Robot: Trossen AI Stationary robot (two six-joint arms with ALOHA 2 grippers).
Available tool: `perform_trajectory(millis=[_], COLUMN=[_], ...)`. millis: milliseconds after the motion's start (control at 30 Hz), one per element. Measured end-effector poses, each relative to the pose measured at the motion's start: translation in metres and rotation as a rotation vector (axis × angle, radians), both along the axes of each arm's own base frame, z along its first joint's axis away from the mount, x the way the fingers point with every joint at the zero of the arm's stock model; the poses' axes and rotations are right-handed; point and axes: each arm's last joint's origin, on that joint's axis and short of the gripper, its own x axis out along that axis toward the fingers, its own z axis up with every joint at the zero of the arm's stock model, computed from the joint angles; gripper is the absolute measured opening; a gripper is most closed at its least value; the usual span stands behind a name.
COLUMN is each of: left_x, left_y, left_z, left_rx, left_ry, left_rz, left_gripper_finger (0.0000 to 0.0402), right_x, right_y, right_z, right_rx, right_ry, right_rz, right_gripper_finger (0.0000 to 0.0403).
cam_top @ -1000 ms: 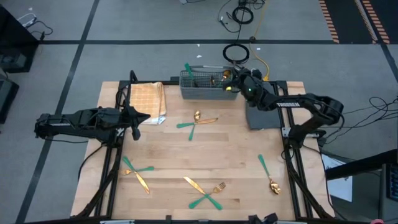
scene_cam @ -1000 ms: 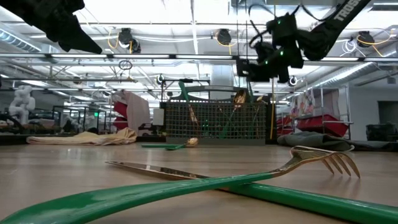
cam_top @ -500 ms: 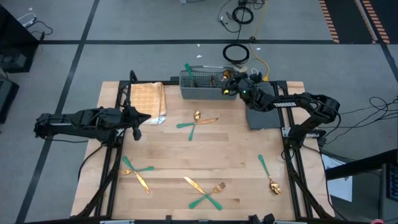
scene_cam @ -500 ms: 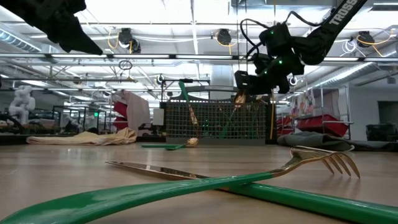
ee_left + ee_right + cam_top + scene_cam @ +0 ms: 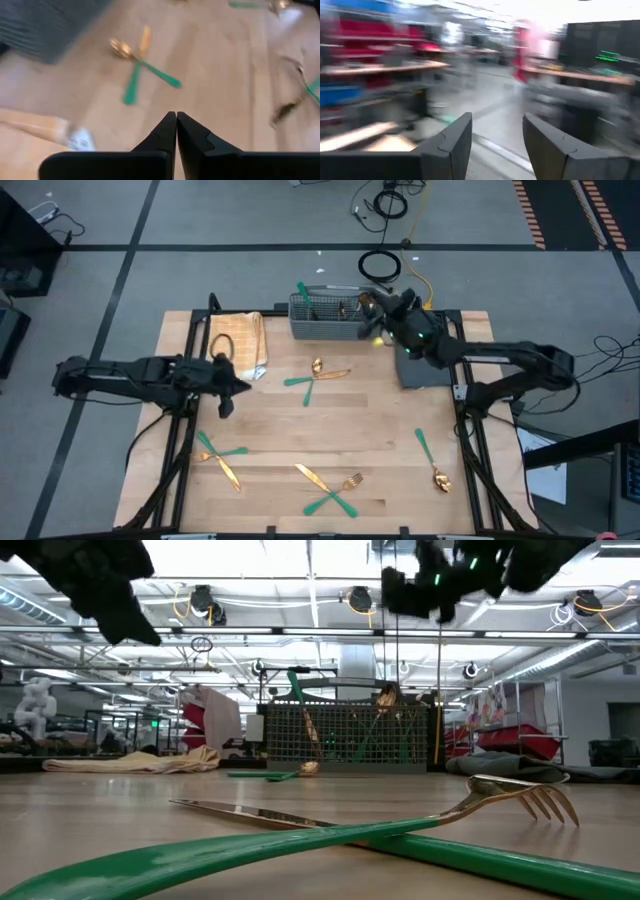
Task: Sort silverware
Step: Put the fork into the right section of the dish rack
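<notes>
Gold-headed, teal-handled silverware lies on the wooden table: a crossed spoon and knife point(image 5: 315, 375) at centre, a crossed pair point(image 5: 220, 455) near left, a fork and knife point(image 5: 330, 485) at the near edge, and a spoon point(image 5: 432, 460) near right. Several more pieces stand in the grey basket point(image 5: 325, 315) at the far edge. My right gripper point(image 5: 368, 305) hangs open above the basket's right end, with nothing between its fingers point(image 5: 450, 145). My left gripper point(image 5: 240, 383) is shut and empty above the table, next to the cloth.
A tan checked cloth point(image 5: 238, 345) lies at the far left of the table, just beyond my left gripper. A folded grey cloth lies under the right arm at the table's right side. Bare wood stretches across the middle between the silverware groups.
My right gripper has risen from the top of the basket to well above it; a gold-headed piece stays standing in the basket's right end. My left gripper has moved a little toward the table's right and near edges.
</notes>
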Motion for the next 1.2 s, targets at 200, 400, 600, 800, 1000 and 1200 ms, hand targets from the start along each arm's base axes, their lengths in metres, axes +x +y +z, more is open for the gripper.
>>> perform_trajectory(millis=[200, 400, 600, 800, 1000, 1200], left_x=[0.014, 0.027, 0.039, 0.035, 0.03, 0.022], left_y=[-0.019, -0.039, -0.066, -0.096, -0.11, -0.113], left_z=[-0.026, -0.053, -0.066, -0.082, -0.088, -0.089], left_rx=[-0.078, -0.114, -0.14, -0.233, -0.25, -0.252], left_ry=[0.262, 0.482, 0.575, 0.705, 0.764, 0.806], left_rz=[-0.158, -0.126, -0.107, -0.201, -0.248, -0.164], left_gripper_finger=[0.0021, 0.0021, 0.0021, 0.0034, 0.009, 0.0144], right_x=[-0.003, -0.004, 0.0, 0.0, 0.004, 0.013], right_y=[0.051, 0.082, 0.1, 0.114, 0.125, 0.13], right_z=[0.026, 0.026, 0.021, 0.012, 0.003, -0.01], right_rx=[0.02, 0.035, 0.016, -0.002, 0.011, 0.019], right_ry=[0.142, 0.209, 0.256, 0.37, 0.419, 0.472], right_rz=[0.262, 0.38, 0.447, 0.497, 0.534, 0.548], right_gripper_finger=[0.0165, 0.0165, 0.0165, 0.0184, 0.0228, 0.0256])
